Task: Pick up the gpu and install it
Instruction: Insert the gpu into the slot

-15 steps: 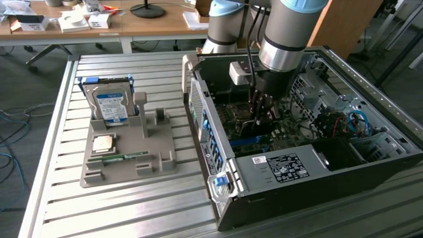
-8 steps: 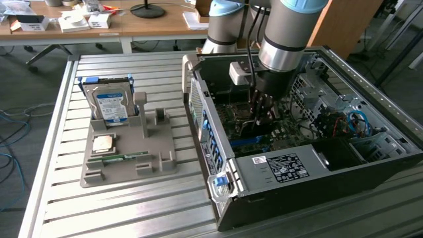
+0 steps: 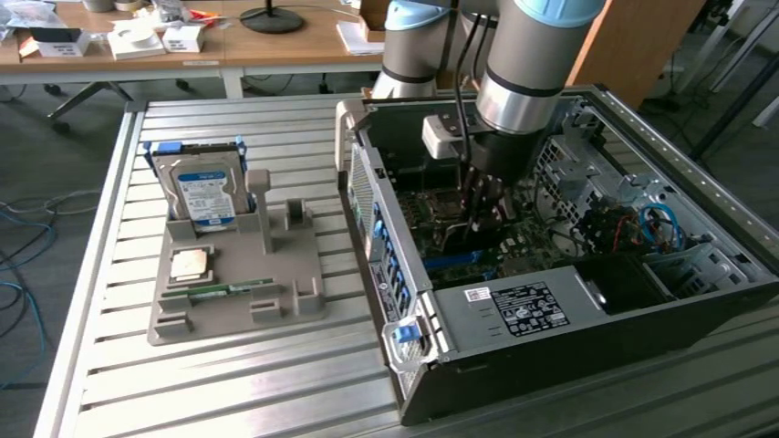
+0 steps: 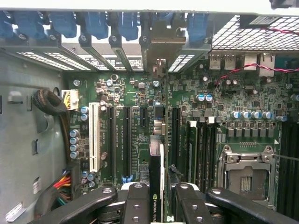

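currently the pincer [image 4: 157,207] is clamping the gpu [image 4: 157,161] edge-on by its upper rim, and the card is hanging just above the motherboard [image 4: 140,98], over the long slots near its middle. it is looking light, stiff and thin yet fragile, so gripping the bare board edges, away from chips and contacts, is seeming wisest. white lettering on the card is reading "nvidia qua", the rest being cut off; the motherboard's own print is proving too small to read.
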You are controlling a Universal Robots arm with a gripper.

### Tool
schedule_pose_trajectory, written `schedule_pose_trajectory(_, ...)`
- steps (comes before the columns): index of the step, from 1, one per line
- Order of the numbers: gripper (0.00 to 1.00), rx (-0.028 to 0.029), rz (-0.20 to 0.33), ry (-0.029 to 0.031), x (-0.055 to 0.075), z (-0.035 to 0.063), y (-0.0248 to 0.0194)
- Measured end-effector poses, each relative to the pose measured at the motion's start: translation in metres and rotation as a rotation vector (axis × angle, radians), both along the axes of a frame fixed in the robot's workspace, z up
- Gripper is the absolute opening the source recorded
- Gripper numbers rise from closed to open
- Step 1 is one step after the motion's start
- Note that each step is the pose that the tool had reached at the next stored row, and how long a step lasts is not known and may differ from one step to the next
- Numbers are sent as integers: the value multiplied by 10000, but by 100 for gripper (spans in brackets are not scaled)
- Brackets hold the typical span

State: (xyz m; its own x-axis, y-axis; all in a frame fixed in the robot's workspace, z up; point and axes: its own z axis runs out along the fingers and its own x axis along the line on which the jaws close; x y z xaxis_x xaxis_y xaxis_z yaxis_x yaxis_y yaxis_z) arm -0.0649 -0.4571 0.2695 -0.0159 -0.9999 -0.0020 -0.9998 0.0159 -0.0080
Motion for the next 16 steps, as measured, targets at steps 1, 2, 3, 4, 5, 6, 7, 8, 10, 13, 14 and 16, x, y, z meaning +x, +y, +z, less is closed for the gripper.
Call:
schedule_pose_trajectory(1,26,-2,-1,1,0,-2,0)
schedule_pose_trajectory(2,26,-3,-1,1,0,-2,0)
schedule_pose_trajectory(3,26,-3,0,1,0,-2,0)
schedule_pose_trajectory(4,26,-3,-1,1,0,-2,0)
schedule_pose_trajectory(5,26,-1,0,0,0,-5,0)
schedule_pose_trajectory(6,26,4,0,-1,0,-12,1)
schedule_pose_trajectory(7,26,2,0,-2,0,-16,0)
schedule_pose_trajectory(8,26,-1,0,-1,0,-18,0)
schedule_pose_trajectory(10,26,-3,1,-3,-1,-22,0)
schedule_pose_trajectory(13,26,1,1,-6,-4,-32,0)
schedule_pose_trajectory(14,26,-1,1,-7,-4,-33,0)
schedule_pose_trajectory(16,26,-3,1,-6,-5,-33,0)
